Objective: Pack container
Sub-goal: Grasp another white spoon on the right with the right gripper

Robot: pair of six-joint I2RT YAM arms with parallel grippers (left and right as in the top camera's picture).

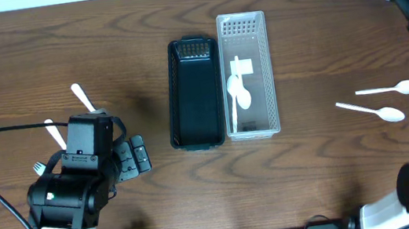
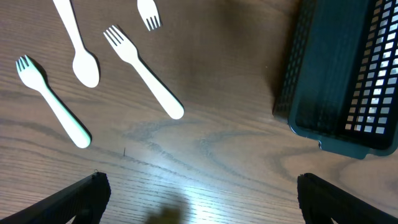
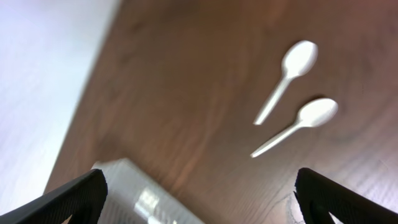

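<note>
Over the middle of the desk (image 1: 312, 29), from the overhead camera, we see a black mesh basket (image 1: 195, 92) with a clear mesh basket (image 1: 247, 76) touching its right side. White plastic spoons (image 1: 238, 93) lie inside the clear one. Two loose spoons (image 1: 391, 90) rest on the wood well to the right of it. At lower left, the left arm (image 1: 78, 178) hides part of some white cutlery.

From the left wrist, we find the left tool (image 2: 202, 190) spread wide over bare wood, gripping nothing. Beyond it, three white forks (image 2: 143, 71) and a single spoon (image 2: 78, 43) lie flat and apart from one another. The black basket's corner sits near, off to the right.

From the right wrist, the right tool (image 3: 199, 193) stands wide open and empty. The loose spoons lie side by side, not touching. A blurred corner of the clear basket shows low between the fingers.
</note>
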